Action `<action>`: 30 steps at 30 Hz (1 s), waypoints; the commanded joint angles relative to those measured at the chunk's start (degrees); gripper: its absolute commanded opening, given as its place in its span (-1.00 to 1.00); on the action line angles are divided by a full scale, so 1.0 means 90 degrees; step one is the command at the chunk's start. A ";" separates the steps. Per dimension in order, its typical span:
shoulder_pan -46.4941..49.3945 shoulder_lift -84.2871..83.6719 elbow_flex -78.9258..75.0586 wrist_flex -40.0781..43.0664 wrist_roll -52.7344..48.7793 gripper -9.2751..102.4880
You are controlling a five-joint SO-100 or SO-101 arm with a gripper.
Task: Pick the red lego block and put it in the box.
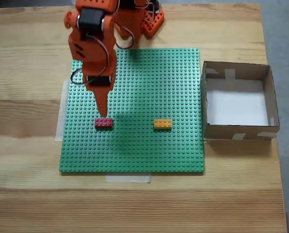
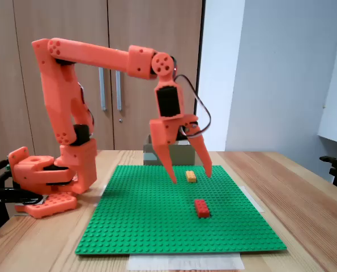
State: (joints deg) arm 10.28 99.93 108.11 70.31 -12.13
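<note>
Jaws: I saw the jaws (image 2: 189,174) spread wide and holding nothing, tips pointed down and hanging above the green baseplate (image 2: 157,218).
Jaw position: in the fixed view from above, I read the jaws (image 1: 101,111) as just behind the red lego block (image 1: 104,123), on the arm's side of it; in the fixed view from the side they stood clear above it.
Red lego block: I found it (image 2: 201,208) lying flat on the baseplate (image 1: 134,145), studs up, untouched, its long side running left to right in the view from above.
Step in hand: I judged this to be the approach before the grasp.
Method: I would have carried the tips a little further out until they straddled the brick, lowered straight down, and closed only once both fingers sat below the stud line.
Caution: I judged the orange-yellow brick (image 1: 162,124) well apart and no obstacle.
Box: I saw the box (image 1: 270,82) on the bench (image 1: 32,194), touching the baseplate's right edge in the view from above, with nothing in it.
Count: one red brick, one orange-yellow brick, one baseplate, one box, one arm (image 2: 89,54).
</note>
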 commanded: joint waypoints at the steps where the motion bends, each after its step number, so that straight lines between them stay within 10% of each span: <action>1: 0.0000 -0.0273 -0.0469 -0.0049 0.0029 -0.29; 30: 0.0137 -0.2344 -0.1973 0.0586 -0.0195 -0.32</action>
State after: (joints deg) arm 11.43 79.19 92.81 76.03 -14.06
